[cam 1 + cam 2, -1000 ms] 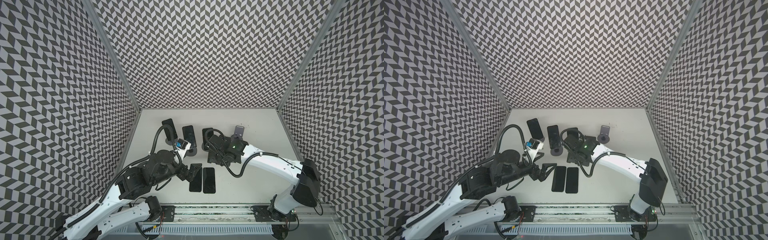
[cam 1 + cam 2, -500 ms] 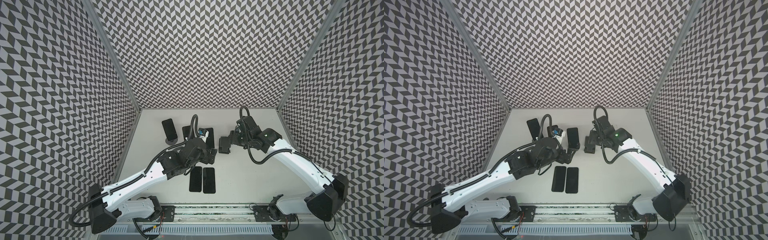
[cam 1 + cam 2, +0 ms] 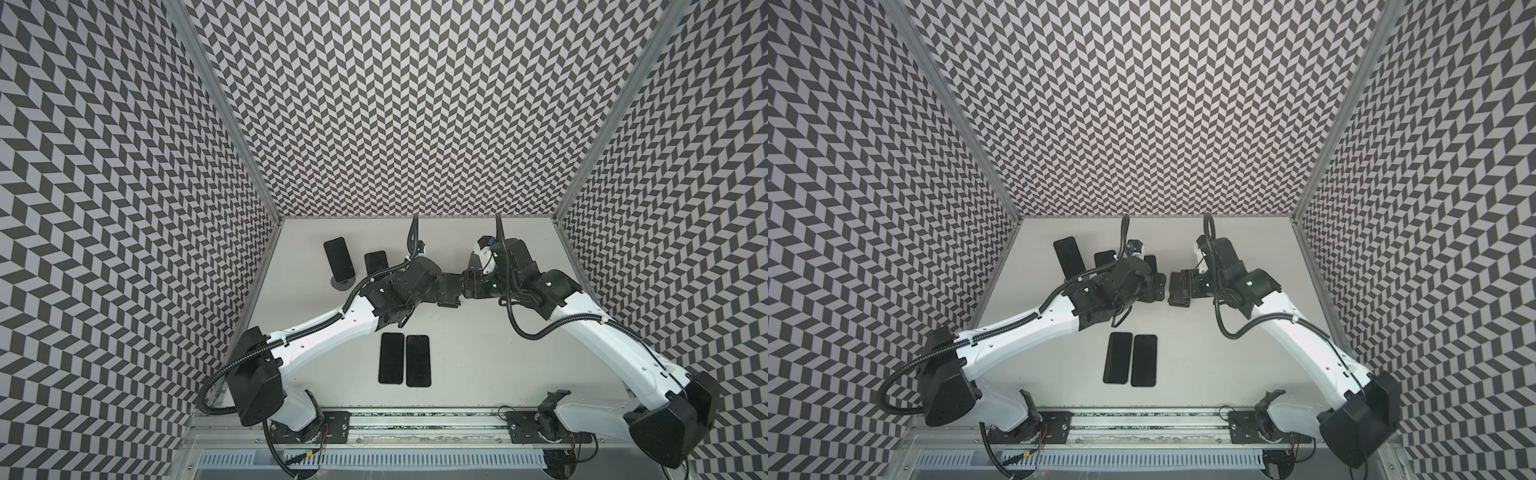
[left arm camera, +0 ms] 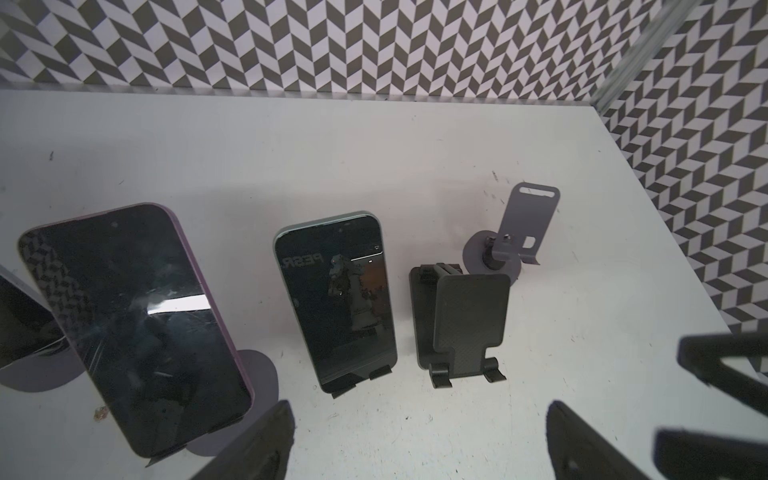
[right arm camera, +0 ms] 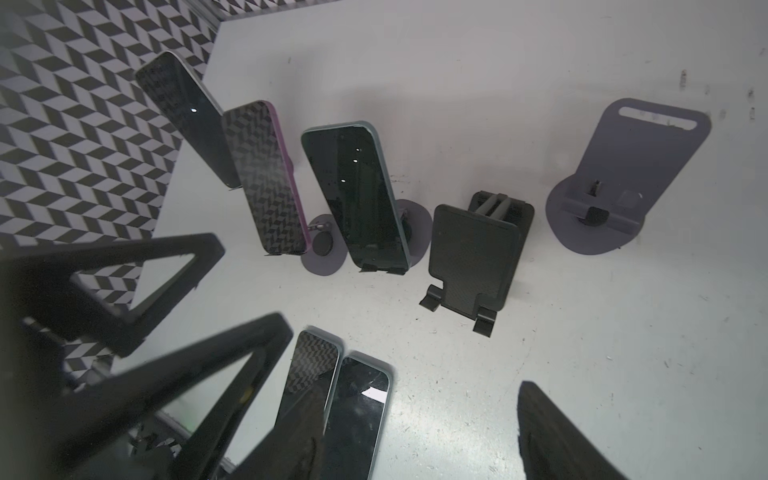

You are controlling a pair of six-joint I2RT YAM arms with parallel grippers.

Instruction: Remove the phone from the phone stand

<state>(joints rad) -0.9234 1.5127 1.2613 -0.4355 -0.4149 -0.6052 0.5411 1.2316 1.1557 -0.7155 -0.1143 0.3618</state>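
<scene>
Three dark phones lean on stands at the back left: a black one point(image 5: 187, 120), a purple-edged one point(image 4: 133, 324) and a green-edged one point(image 4: 336, 299). In both top views my left arm hides part of this row. My left gripper point(image 4: 415, 449) hangs open above the table in front of the green-edged phone and an empty black stand point(image 4: 461, 324), holding nothing. My right gripper point(image 5: 419, 449) is open and empty too. In a top view the left gripper point(image 3: 446, 291) and right gripper point(image 3: 469, 286) meet almost tip to tip at mid-table.
Two phones point(image 3: 392, 358) point(image 3: 417, 360) lie flat side by side near the front. An empty grey stand point(image 4: 519, 232) stands to the right of the black one. Patterned walls close in the back and both sides.
My left gripper has swung from beside the flat phones up and right to mid-table. My right arm has drawn back to the right, and the two grippers now face each other.
</scene>
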